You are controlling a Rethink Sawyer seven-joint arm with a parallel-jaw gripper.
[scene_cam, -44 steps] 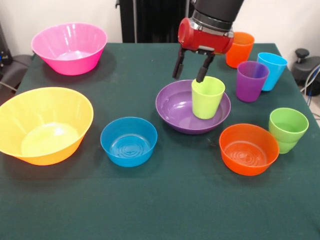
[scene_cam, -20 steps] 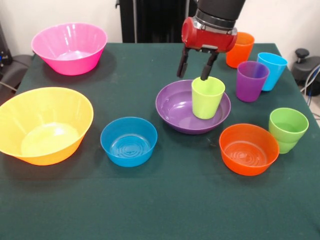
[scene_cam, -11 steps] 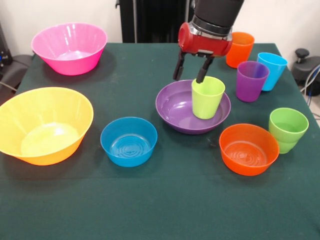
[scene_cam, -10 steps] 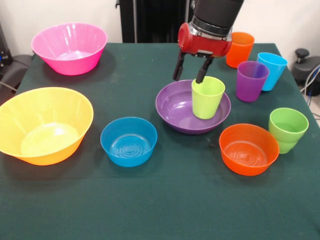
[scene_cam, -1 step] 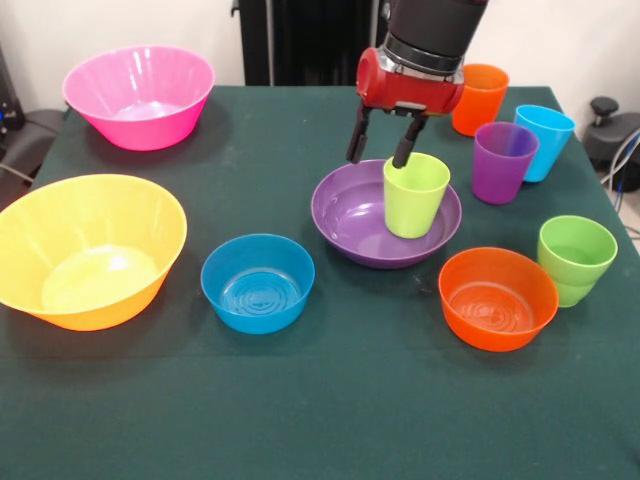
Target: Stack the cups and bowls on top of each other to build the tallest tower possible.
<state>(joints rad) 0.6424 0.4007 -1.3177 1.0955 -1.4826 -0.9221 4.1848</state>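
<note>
Dark green cloth covers the surface (scene_cam, -1 step: 330, 420). Nearest the camera stand the small round blue plastic bowl (scene_cam, -1 step: 258, 282) and the small round orange plastic bowl (scene_cam, -1 step: 497, 297), with the big deep yellow-orange plastic bowl (scene_cam, -1 step: 85, 249) at the left and the green plastic cup (scene_cam, -1 step: 575, 258) at the right. Behind them, the lime-yellow plastic cup (scene_cam, -1 step: 415, 194) stands upright inside the wide shallow purple plastic bowl (scene_cam, -1 step: 360, 215). The pincer (scene_cam, -1 step: 380, 152) hangs just above the cup's far rim, fingers spread apart, holding nothing. Farther back stand the purple cup (scene_cam, -1 step: 502, 161), light blue cup (scene_cam, -1 step: 543, 140), orange cup (scene_cam, -1 step: 482, 97) and big pink bowl (scene_cam, -1 step: 139, 95).
</note>
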